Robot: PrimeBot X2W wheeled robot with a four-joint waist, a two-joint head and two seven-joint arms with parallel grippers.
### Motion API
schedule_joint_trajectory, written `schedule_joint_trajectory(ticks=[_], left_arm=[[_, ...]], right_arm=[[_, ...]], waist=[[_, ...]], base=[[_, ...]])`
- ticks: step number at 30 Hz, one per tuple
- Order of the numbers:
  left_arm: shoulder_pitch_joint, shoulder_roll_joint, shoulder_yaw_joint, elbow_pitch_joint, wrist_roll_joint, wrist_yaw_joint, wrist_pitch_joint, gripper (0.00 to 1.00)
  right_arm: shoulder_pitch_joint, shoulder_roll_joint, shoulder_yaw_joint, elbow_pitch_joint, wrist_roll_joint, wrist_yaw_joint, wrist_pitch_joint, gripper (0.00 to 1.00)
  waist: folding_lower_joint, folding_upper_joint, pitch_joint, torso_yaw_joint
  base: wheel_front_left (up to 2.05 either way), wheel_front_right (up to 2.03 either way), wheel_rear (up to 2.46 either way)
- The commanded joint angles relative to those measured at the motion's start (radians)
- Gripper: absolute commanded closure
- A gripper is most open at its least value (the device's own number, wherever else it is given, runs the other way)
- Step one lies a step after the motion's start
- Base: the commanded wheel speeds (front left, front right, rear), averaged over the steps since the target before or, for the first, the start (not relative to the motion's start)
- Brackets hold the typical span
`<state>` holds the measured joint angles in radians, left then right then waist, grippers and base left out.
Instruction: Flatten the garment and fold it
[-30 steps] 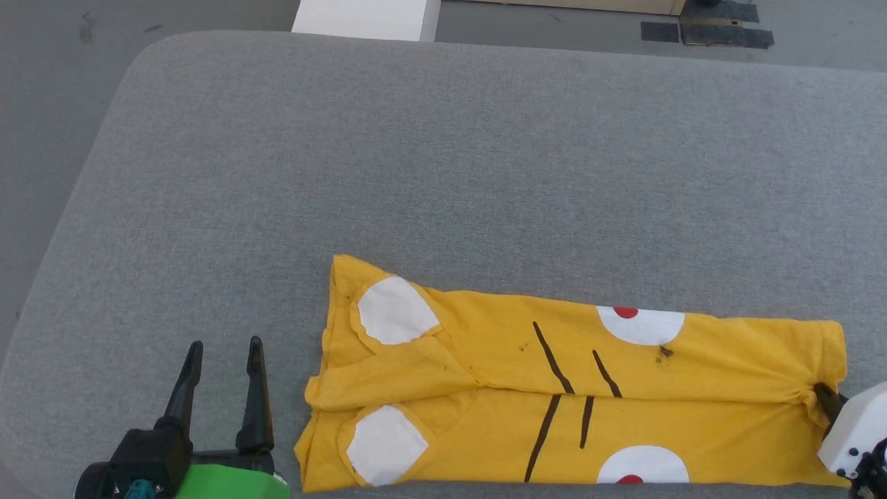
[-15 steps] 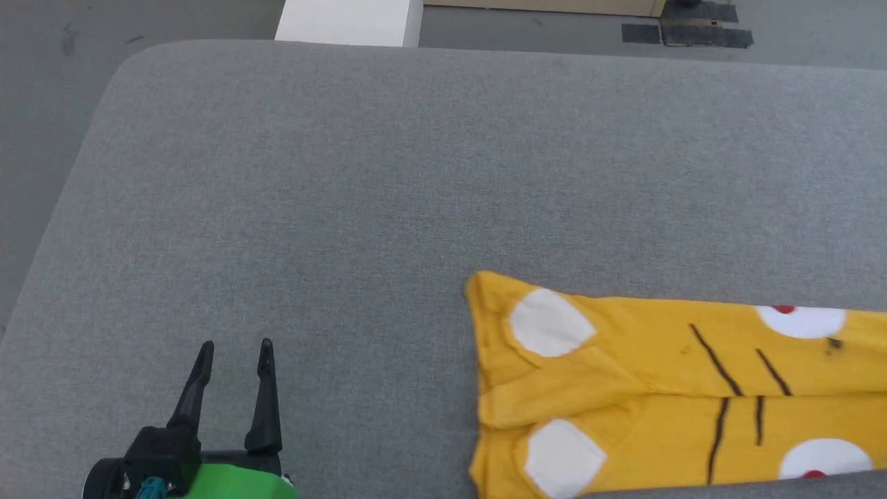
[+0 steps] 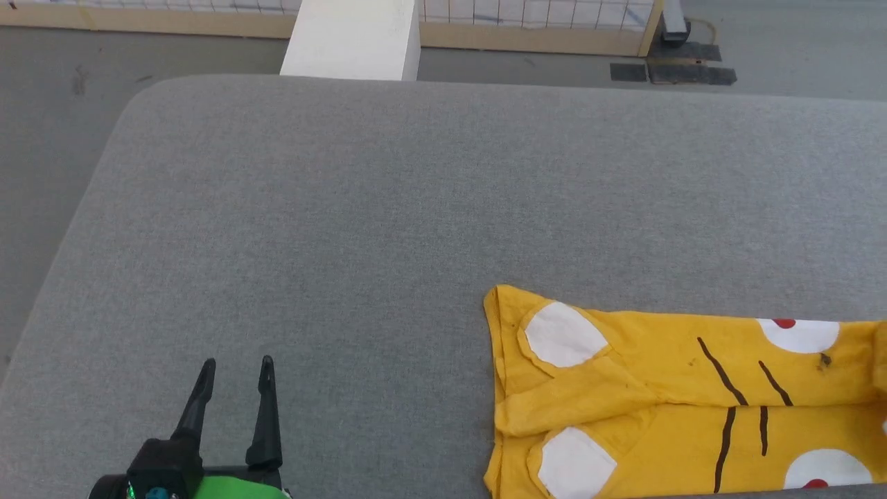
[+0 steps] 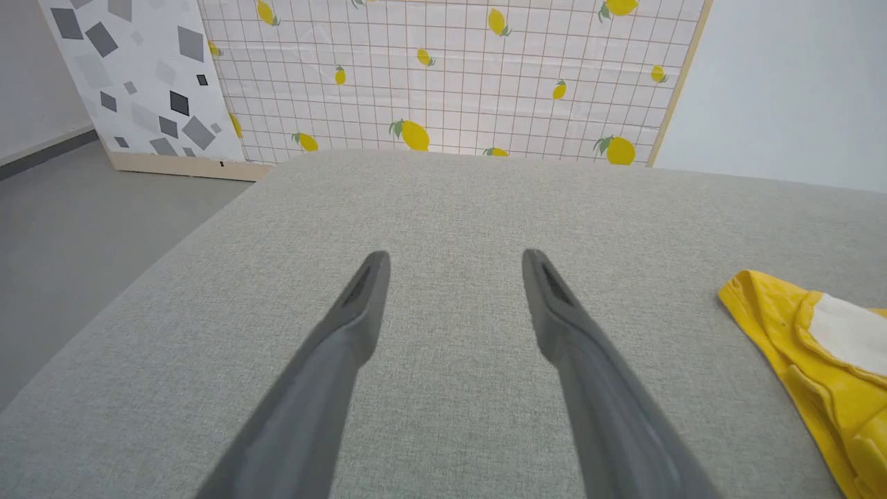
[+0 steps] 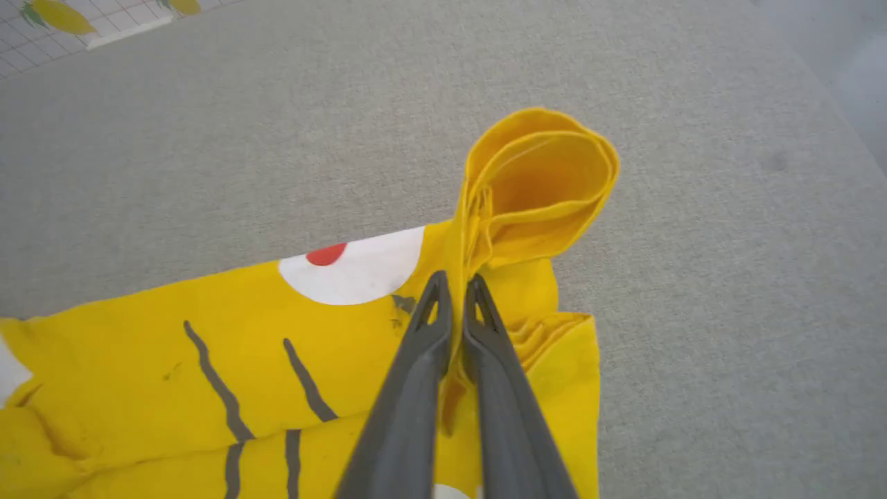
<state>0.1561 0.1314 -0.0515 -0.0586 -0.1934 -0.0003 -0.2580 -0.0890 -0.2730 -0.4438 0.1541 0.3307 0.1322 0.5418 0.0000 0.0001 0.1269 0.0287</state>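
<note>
On the grey fabric tabletop point(image 3: 346, 208), the yellow cartoon-face T-shirt point(image 3: 658, 395) lies folded lengthwise into a long strip, along the near edge on my right side. Right fingers point(image 5: 416, 374) clenched on its far-right end, the pinched edge lifted and curled into a loop. Left fingers point(image 3: 263, 409) spread wide, gripping nothing, over bare tabletop well left of the shirt's other end.
</note>
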Motion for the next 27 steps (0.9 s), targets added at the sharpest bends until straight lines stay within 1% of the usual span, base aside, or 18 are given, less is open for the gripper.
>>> schedule_joint_trajectory(ticks=[1,7,12,16,19,27], left_arm=[[0.015,-0.005,0.002,0.004,0.011,-0.007,-0.004,0.00],[0.027,-0.014,0.005,0.006,0.005,-0.010,-0.004,0.00],[0.020,-0.019,0.001,0.014,0.004,-0.018,-0.004,0.00],[0.009,-0.022,-0.003,0.022,0.002,-0.025,-0.004,0.00],[0.003,-0.024,-0.003,0.029,0.001,-0.028,-0.004,0.00],[-0.007,-0.033,-0.006,0.045,-0.002,-0.035,-0.004,0.00]], right_arm=[[0.025,0.016,0.023,-0.043,0.029,-0.002,0.014,1.00],[0.082,0.087,0.176,-0.230,0.104,-0.002,0.101,1.00],[0.067,0.129,0.303,-0.318,0.117,-0.002,0.149,1.00],[0.036,0.144,0.394,-0.340,0.121,-0.002,0.173,1.00],[0.010,0.151,0.458,-0.333,0.126,-0.002,0.184,1.00],[-0.047,0.168,0.590,-0.258,0.126,-0.002,0.185,1.00]], waist=[[0.0000,-0.0001,-0.016,-0.007],[0.0000,-0.0001,-0.031,-0.015],[0.0000,-0.0001,-0.028,-0.008],[0.0000,-0.0001,-0.024,0.011],[0.0000,-0.0001,-0.022,0.028],[0.0000,-0.0001,-0.024,0.070]], base=[[0.00,0.00,0.00],[0.00,0.00,0.00],[0.00,0.00,0.00],[0.00,0.00,0.00],[0.00,0.00,0.00],[0.00,0.00,0.00]])
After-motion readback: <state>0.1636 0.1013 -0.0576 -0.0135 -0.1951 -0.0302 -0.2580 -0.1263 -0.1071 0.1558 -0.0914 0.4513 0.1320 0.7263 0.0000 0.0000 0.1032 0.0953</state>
